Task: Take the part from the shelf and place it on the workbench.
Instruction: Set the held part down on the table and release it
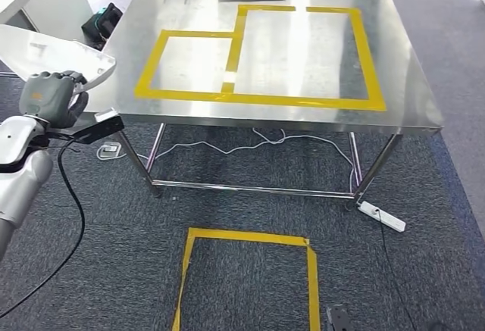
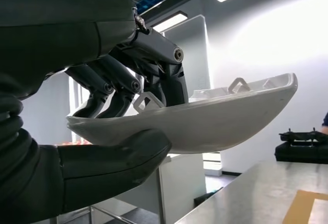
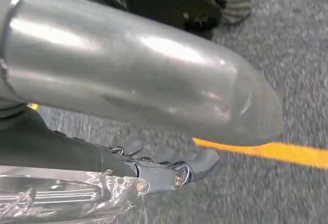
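My left hand (image 1: pixel 50 98) grips the white part (image 1: pixel 48 54) beside the table (image 1: pixel 411 96); my right hand (image 3: pixel 170 170) hangs over carpet, its fingers' state unclear.

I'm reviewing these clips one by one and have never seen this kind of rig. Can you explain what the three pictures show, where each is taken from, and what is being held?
This is a two-legged humanoid robot with silver arms and many-fingered hands. The head view looks forward and down from high on its body at a steel workbench marked with yellow tape rectangles; another taped square lies on the grey carpet in front of it. At the left, the left hand holds a flat white part beside the bench's corner, not yet set down. The left wrist view, from a camera behind that hand, shows the same part close up, clamped between thumb and fingers. The right wrist view looks down at the carpet past the hanging right arm; the right hand's dark fingers show, holding nothing that I can see.
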